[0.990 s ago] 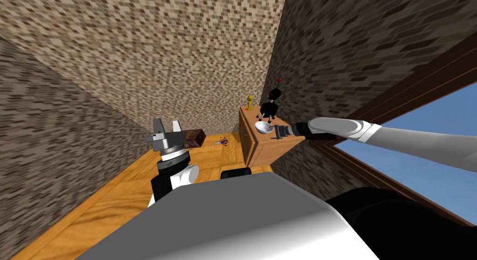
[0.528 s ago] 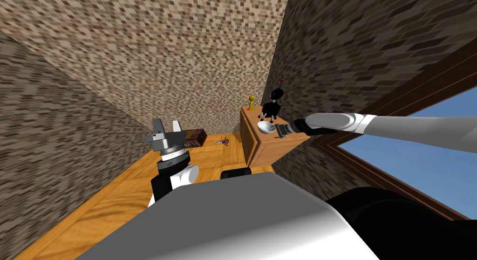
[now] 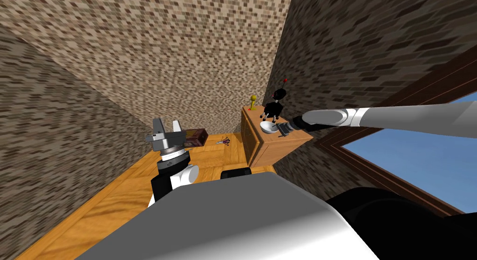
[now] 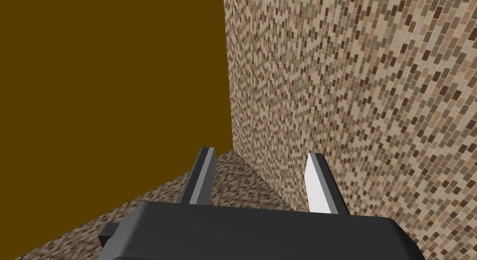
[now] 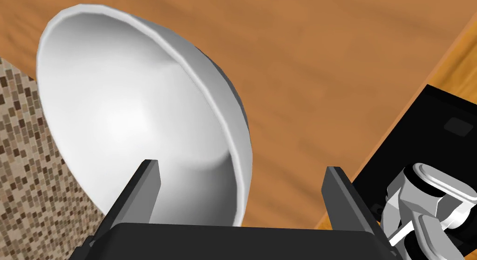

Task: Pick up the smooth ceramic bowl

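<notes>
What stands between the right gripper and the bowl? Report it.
Nothing visible. The right gripper, open, brackets the rim of the white bowl on the wooden cabinet; the black figure stands beyond it.

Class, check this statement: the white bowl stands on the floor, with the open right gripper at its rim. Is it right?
No. The head view shows the white bowl standing on the wooden cabinet, not on the floor. The open right gripper is at its rim.
</notes>
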`<state>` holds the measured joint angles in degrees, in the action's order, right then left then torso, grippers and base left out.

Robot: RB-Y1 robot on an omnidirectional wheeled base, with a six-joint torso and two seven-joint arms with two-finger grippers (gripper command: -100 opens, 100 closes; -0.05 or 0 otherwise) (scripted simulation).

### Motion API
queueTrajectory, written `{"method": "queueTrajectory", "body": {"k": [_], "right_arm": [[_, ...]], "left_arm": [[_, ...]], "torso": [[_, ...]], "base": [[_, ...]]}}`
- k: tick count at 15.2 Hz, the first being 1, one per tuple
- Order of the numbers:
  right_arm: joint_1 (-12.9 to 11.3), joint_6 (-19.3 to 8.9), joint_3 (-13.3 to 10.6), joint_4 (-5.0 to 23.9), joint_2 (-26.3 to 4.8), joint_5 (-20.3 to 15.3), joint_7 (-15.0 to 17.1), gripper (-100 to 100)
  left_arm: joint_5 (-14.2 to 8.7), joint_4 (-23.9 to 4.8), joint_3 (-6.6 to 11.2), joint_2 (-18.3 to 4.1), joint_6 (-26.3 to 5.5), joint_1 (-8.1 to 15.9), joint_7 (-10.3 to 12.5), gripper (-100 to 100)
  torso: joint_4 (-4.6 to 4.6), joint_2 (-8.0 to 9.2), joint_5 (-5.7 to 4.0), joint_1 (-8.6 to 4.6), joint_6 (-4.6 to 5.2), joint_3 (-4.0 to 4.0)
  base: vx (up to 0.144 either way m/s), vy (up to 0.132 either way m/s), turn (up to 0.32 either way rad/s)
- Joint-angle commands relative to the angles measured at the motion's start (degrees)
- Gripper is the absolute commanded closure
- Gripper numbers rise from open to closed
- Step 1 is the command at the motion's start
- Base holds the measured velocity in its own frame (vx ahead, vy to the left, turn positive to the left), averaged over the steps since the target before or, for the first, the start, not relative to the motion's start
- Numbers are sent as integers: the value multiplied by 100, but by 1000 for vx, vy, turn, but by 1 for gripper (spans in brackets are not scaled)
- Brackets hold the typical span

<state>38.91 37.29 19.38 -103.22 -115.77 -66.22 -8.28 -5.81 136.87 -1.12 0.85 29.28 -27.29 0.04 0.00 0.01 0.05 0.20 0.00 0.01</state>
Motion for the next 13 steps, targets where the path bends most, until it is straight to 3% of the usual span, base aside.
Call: {"method": "queueTrajectory", "body": {"k": [1, 4, 5, 6, 10, 12, 13], "right_arm": [[0, 0, 0, 0, 0, 0, 0, -100], [167, -243, -185, 2, 206, -144, -115, -100], [90, -143, -139, -32, 161, -163, -16, -100], [100, -169, -150, -32, 170, -168, -26, 100], [98, -171, -148, -32, 170, -166, -25, 100], [0, 12, 1, 4, -12, -19, 7, 100], [70, -92, -47, 23, 24, -6, -59, 100]], "left_arm": [[0, 0, 0, 0, 0, 0, 0, 0], [0, 0, 0, 0, 0, 0, 0, 0], [0, 0, 0, 0, 0, 0, 0, 0], [0, 0, 0, 0, 0, -1, 0, 0], [0, 0, 0, 0, 0, 0, 0, 0], [0, 0, 1, -1, 0, 0, 0, 0], [0, 0, 1, -1, 0, 0, 0, 0]], "torso": [[0, 0, 0, 0, 0, 0], [-3, -13, -4, -9, -1, -7], [-5, -19, -4, -10, 0, -11], [-5, -17, -4, -12, 0, -10], [-2, -5, -4, -18, 0, -3], [2, 5, -1, -21, 4, 3], [6, 17, 0, -23, 7, 11]], "base": [[0, 21, 4], [50, 28, 90], [37, 16, 22], [12, 5, 0], [2, 1, -3], [-48, -18, -119], [-39, -12, -46]]}}
